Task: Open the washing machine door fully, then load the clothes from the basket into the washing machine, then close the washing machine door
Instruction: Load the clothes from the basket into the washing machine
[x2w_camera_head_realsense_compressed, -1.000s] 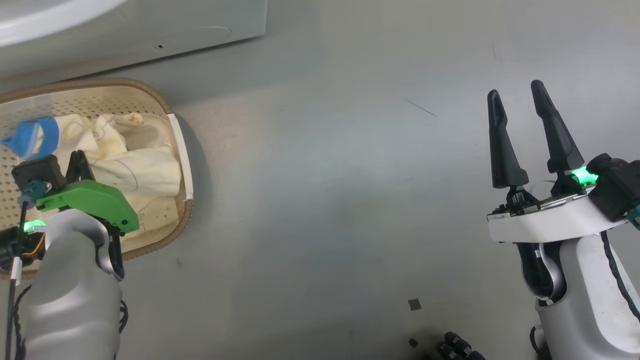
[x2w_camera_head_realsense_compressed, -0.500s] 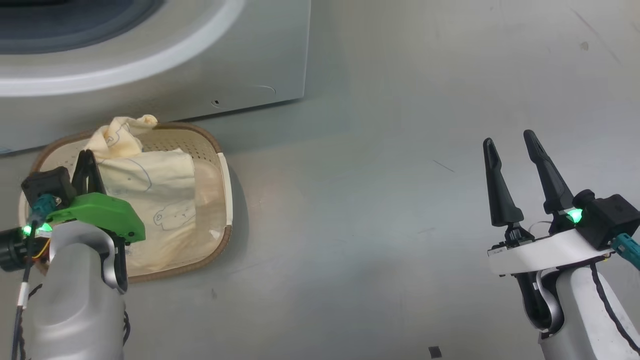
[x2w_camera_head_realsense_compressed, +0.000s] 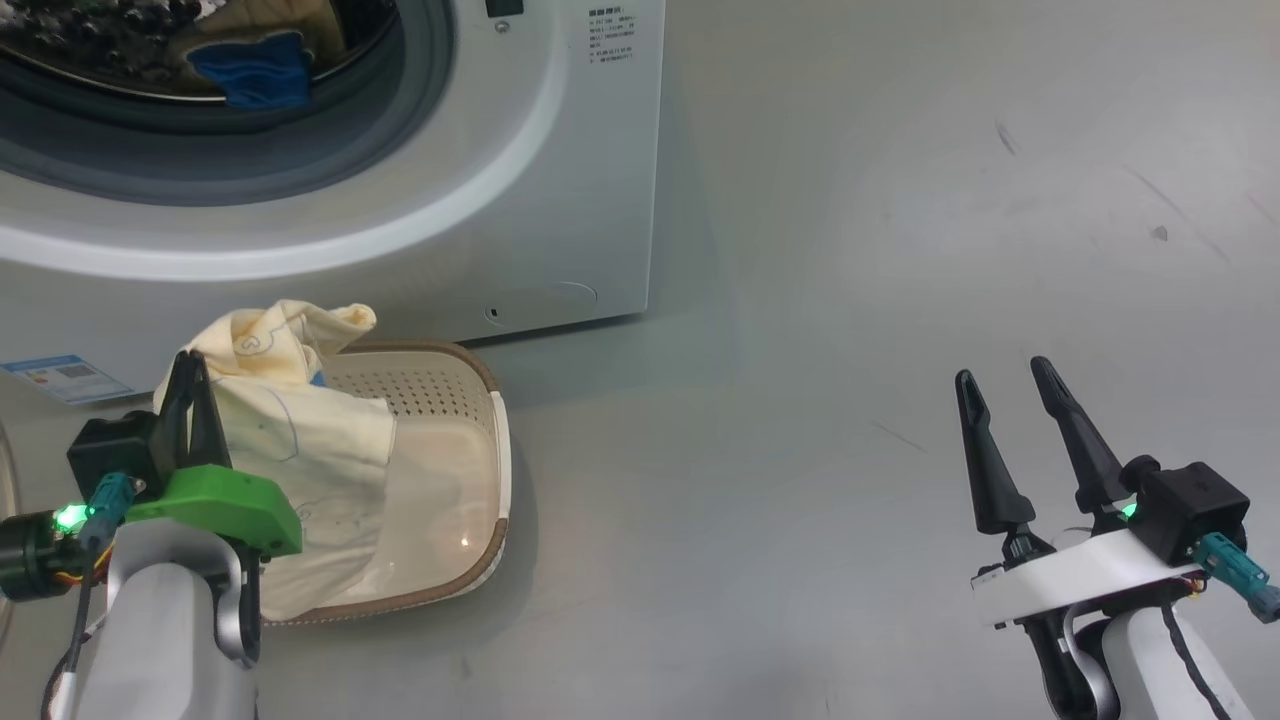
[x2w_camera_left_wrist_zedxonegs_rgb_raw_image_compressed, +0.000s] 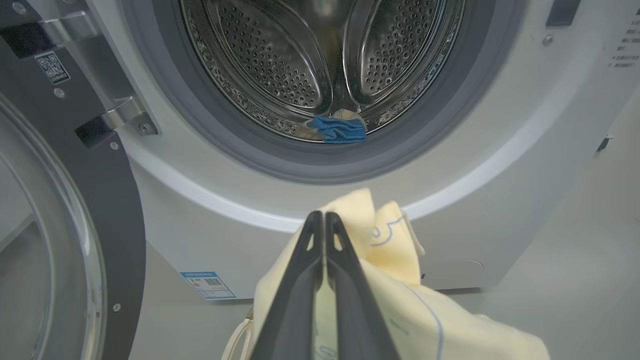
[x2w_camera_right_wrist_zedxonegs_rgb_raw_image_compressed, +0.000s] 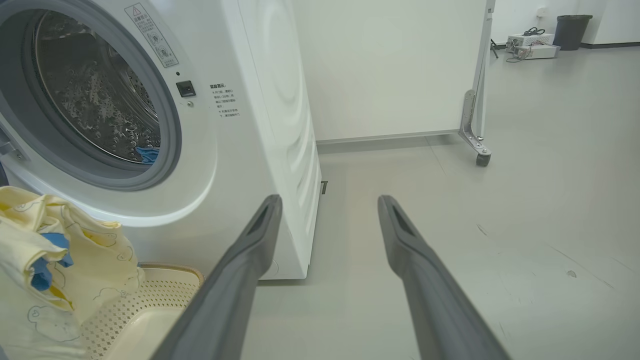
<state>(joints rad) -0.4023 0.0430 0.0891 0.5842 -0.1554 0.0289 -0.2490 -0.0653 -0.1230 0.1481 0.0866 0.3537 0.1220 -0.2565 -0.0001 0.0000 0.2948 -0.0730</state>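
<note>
Gripping the clothes (x2w_camera_head_realsense_compressed: 300, 440) over the basket (x2w_camera_head_realsense_compressed: 440, 395), with the washing machine (x2w_camera_head_realsense_compressed: 560, 200) open.

At the lower left of the head view, the left gripper (x2w_camera_head_realsense_compressed: 190, 368) is clenched on the pale yellow clothes, which hang from its fingers down into the basket at the foot of the washing machine in the upper left. In the left wrist view the fabric bunches around the pinched fingers (x2w_camera_left_wrist_zedxonegs_rgb_raw_image_compressed: 305, 280). Ahead, the drum (x2w_camera_left_wrist_zedxonegs_rgb_raw_image_compressed: 280, 65) holds a bit of blue fabric (x2w_camera_left_wrist_zedxonegs_rgb_raw_image_compressed: 340, 131) at its bottom, and the washing machine door (x2w_camera_left_wrist_zedxonegs_rgb_raw_image_compressed: 117, 210) is swung wide at the left edge. At the lower right of the head view, the right gripper (x2w_camera_head_realsense_compressed: 1003, 375) is spread and empty above the floor (x2w_camera_head_realsense_compressed: 800, 450), well apart from the basket.
</note>
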